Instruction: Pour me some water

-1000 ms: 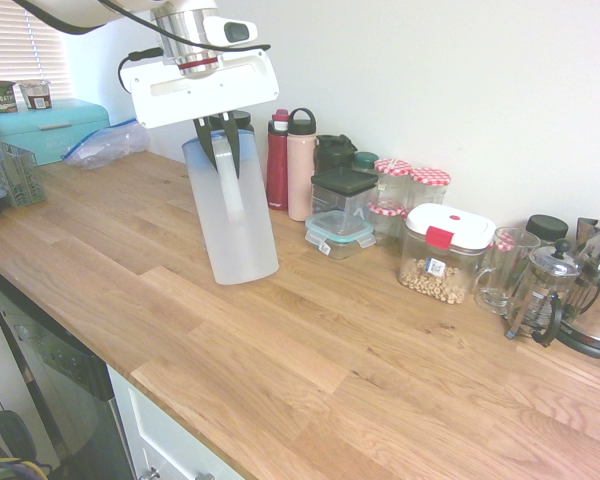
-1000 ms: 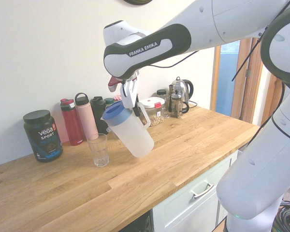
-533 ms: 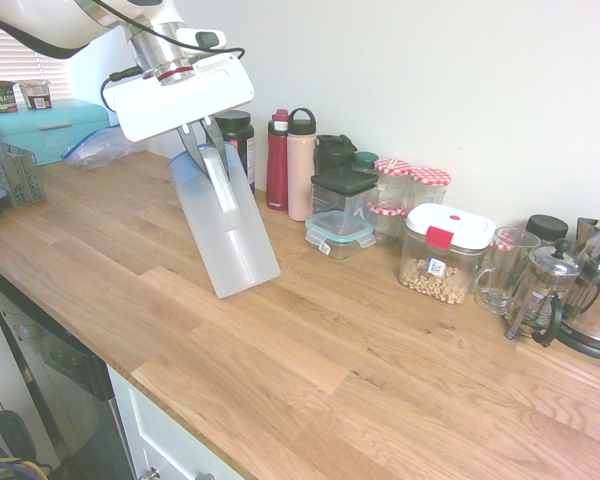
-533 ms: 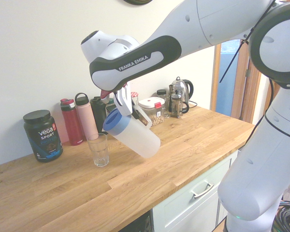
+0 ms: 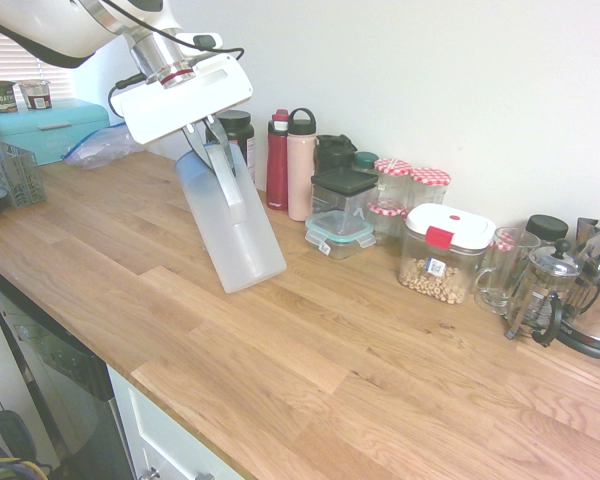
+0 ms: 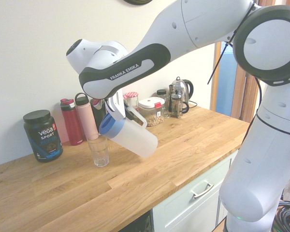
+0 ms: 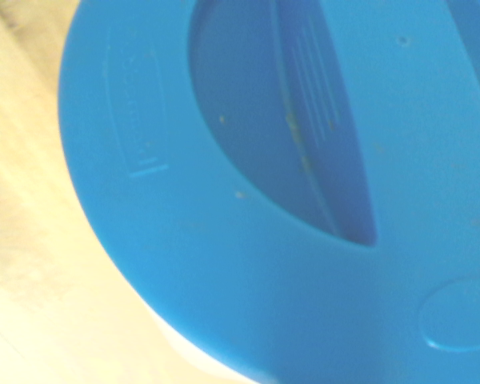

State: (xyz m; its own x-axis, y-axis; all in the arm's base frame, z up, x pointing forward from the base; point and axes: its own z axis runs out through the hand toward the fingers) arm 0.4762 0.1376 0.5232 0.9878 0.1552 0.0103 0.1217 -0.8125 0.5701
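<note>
A frosted white pitcher (image 5: 232, 225) (image 6: 134, 139) with a blue lid (image 7: 248, 200) hangs tilted above the wooden counter (image 5: 360, 370). My gripper (image 5: 218, 148) (image 6: 117, 109) is shut on its handle. In the second exterior view the lid end leans down over a clear empty drinking glass (image 6: 99, 150) standing on the counter. The pitcher hides that glass in the first exterior view. No water shows in the glass.
Along the wall stand a black Vega tub (image 6: 42, 135), a red bottle (image 5: 277, 160), a pink bottle (image 5: 301, 163), storage jars (image 5: 445, 253), a French press (image 5: 540, 292) and a kettle (image 6: 182, 95). A dish rack (image 5: 5, 172) and bread box (image 5: 50, 127) sit far left.
The arm has swung toward the glass and tipped the pitcher further over, bringing its blue lid end down close above the glass rim.
</note>
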